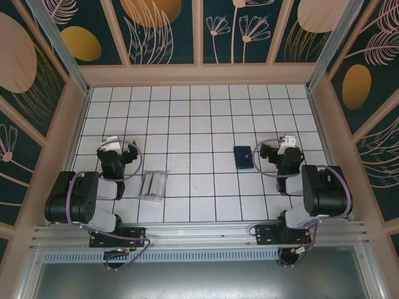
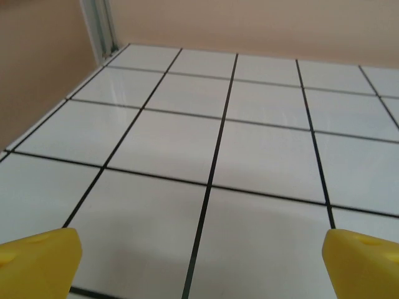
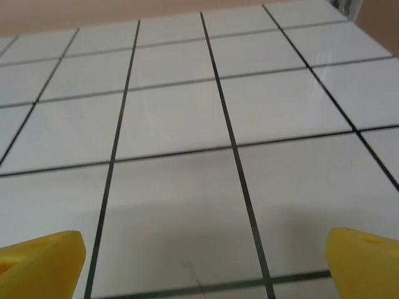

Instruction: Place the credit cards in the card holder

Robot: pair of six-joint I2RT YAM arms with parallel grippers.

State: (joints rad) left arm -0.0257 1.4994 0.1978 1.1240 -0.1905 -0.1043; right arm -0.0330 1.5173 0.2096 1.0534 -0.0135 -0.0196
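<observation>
Your two arms sit nearest, bases at 6 o'clock: left arm (image 1: 75, 199), right arm (image 1: 323, 190). You have the white tiled table (image 1: 199, 118) under them. Left gripper (image 2: 199, 265): jaws spread wide, nothing between them. Right gripper (image 3: 202, 265): same. Clear card holder (image 1: 153, 185) lies at 8 o'clock of the table centre, near the left gripper. Dark blue wallet (image 1: 244, 157) lies at 3 o'clock, just beside the right gripper.
</observation>
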